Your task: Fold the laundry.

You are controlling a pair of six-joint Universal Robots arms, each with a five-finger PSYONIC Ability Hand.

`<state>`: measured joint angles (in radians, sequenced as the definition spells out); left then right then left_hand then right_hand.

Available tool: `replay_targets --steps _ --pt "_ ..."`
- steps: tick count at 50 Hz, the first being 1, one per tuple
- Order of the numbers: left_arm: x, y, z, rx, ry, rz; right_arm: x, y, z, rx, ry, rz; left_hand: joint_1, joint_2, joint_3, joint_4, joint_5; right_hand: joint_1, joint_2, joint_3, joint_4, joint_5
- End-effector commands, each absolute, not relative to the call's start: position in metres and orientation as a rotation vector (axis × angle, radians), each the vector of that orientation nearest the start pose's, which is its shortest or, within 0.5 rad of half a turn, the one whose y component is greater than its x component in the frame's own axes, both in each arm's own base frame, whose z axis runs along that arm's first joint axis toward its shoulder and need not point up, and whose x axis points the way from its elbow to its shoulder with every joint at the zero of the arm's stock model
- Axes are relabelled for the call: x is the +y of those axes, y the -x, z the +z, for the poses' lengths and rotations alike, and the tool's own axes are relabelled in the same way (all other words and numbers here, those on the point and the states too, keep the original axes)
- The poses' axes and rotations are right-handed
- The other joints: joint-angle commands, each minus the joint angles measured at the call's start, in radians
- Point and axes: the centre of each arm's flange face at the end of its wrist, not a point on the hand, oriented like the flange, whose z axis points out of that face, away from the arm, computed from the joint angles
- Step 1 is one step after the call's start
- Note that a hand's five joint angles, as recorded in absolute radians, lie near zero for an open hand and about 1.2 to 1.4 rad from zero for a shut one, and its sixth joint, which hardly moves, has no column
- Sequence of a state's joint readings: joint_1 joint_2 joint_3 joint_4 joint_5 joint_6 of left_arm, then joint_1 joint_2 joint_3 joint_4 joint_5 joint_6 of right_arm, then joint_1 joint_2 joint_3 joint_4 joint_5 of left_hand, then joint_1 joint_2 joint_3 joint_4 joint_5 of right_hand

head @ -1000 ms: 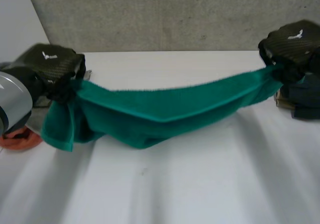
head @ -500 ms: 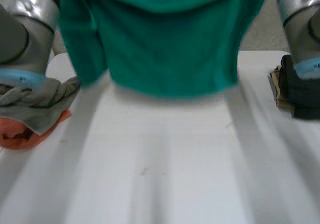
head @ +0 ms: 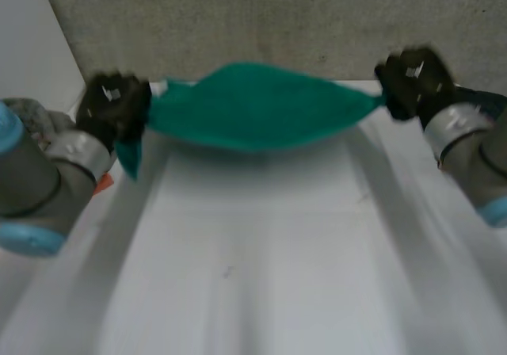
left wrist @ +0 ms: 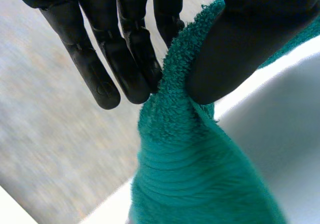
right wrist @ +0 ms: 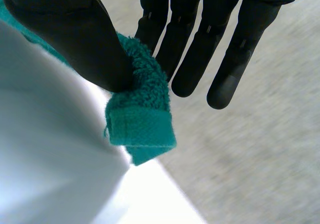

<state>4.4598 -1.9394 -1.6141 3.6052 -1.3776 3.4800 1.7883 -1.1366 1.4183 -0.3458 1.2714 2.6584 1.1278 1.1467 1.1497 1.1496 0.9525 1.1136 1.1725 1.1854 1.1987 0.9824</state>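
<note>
A green towel [head: 253,105] stretches in the air between my two hands above the far part of the white table [head: 261,252]. My left hand [head: 115,105] pinches its left end between thumb and straight fingers [left wrist: 125,59]; the towel [left wrist: 195,174] bunches there and a corner hangs down beside the hand. At the towel's right end, my right hand [head: 412,82] pinches the hemmed corner [right wrist: 140,121] between thumb and fingers [right wrist: 195,59]. The towel bulges upward in the middle.
A grey wall [head: 277,22] rises just behind the table's far edge. An orange and grey pile of cloth [head: 47,125] lies at the left behind my left arm. Something dark [head: 487,101] sits at the right behind my right arm.
The towel hung high and close to the camera half a second ago. Both hands have since swung it forward and down, and it now stretches in the air over the table's far part.
</note>
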Motion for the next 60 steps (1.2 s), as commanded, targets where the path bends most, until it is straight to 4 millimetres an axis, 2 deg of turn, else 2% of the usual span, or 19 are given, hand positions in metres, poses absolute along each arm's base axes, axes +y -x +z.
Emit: replay_targets --steps 1,3,7,14,25,31,38,51,60 --pt "-0.323 0.230 0.138 2.074 -1.035 -2.087 -0.345 -0.237 0.176 2.016 1.191 -2.099 -0.276 -0.295 -0.298 -0.298 -0.275 0.283 0.224 0.211 0.198 0.239" --pt "-0.321 0.228 0.129 2.053 -1.087 -2.024 -0.344 -0.232 0.169 2.056 1.216 -2.065 -0.540 -0.559 -0.562 -0.562 -0.539 0.283 0.224 0.211 0.198 0.239" --pt "-0.322 0.224 0.125 2.022 -1.110 -1.967 -0.345 -0.227 0.167 2.100 1.209 -2.024 -0.647 -0.666 -0.669 -0.669 -0.646 0.283 0.224 0.211 0.198 0.239" --pt "-0.321 0.213 0.127 2.076 -1.037 -1.900 -0.344 -0.220 0.167 2.150 1.174 -1.986 -0.744 -0.763 -0.766 -0.766 -0.743 0.283 0.224 0.211 0.198 0.239" --pt "-0.305 0.194 0.137 2.177 -0.931 -1.833 -0.346 -0.209 0.163 2.219 1.141 -1.958 -0.668 -0.687 -0.690 -0.690 -0.667 0.283 0.224 0.211 0.198 0.239" --pt "-0.297 0.177 0.146 2.346 -0.891 -1.786 -0.350 -0.204 0.163 2.230 1.131 -1.965 -0.489 -0.508 -0.511 -0.511 -0.488 0.283 0.224 0.211 0.198 0.239" --pt "-0.300 0.168 0.138 2.520 -0.949 -1.734 -0.348 -0.207 0.158 2.234 1.142 -1.945 -0.450 -0.469 -0.472 -0.472 -0.450 0.283 0.224 0.211 0.198 0.239" --pt "-0.323 0.169 0.121 2.447 -1.046 -1.703 -0.347 -0.207 0.154 2.244 1.148 -1.927 -0.480 -0.499 -0.502 -0.502 -0.479 0.283 0.224 0.211 0.198 0.239" --pt "-0.337 0.176 0.115 2.384 -1.066 -1.757 -0.347 -0.207 0.152 2.249 1.148 -1.919 -0.386 -0.405 -0.408 -0.408 -0.385 0.283 0.224 0.211 0.198 0.239"
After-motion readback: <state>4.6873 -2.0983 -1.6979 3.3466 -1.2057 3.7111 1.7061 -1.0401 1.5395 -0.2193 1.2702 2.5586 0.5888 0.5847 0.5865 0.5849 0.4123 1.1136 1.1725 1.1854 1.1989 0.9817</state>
